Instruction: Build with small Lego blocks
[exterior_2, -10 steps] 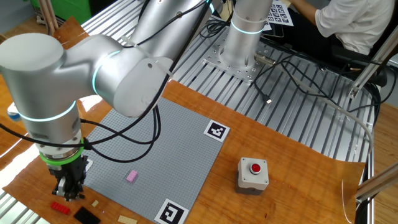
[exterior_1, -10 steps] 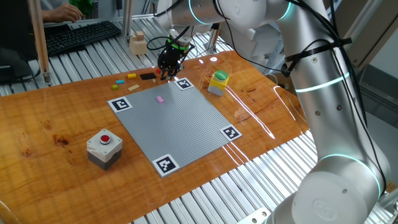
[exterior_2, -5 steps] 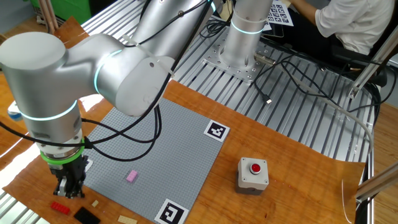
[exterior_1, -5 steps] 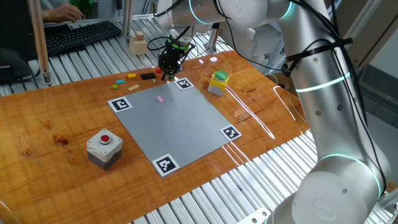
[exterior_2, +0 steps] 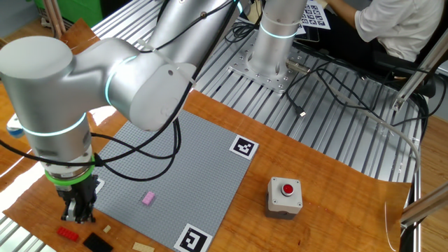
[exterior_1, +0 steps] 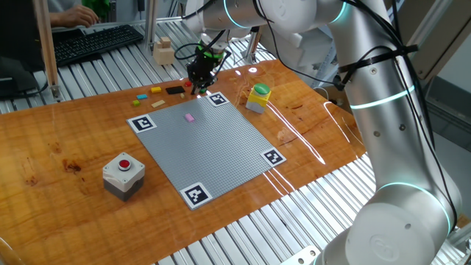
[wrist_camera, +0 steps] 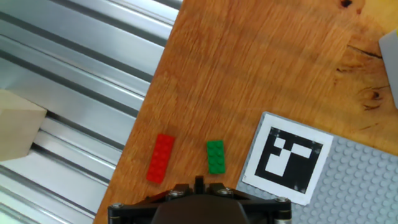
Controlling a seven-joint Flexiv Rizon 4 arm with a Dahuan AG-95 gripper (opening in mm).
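Note:
My gripper [exterior_1: 200, 79] hangs just above the wooden table at the far corner of the grey baseplate [exterior_1: 213, 143]. It also shows in the other fixed view [exterior_2: 77, 213]. In the hand view its fingertips [wrist_camera: 198, 183] stand pressed together, shut on nothing I can see. A red brick [wrist_camera: 161, 158] and a green brick [wrist_camera: 216, 156] lie side by side on the wood just ahead of them. A pink brick [exterior_1: 189, 117] sits on the baseplate. A black brick [exterior_1: 175, 90], a yellow one [exterior_1: 156, 90] and several other small bricks lie left of the gripper.
A pale wooden block [exterior_1: 163, 51] stands on the metal slats behind. A yellow box with a green top [exterior_1: 257, 98] is right of the gripper. A grey box with a red button [exterior_1: 123, 175] is at the front left. Black-and-white markers [wrist_camera: 285, 155] sit at the baseplate corners.
The gripper has closed its jaws above the table beside the red brick. The bricks have not moved.

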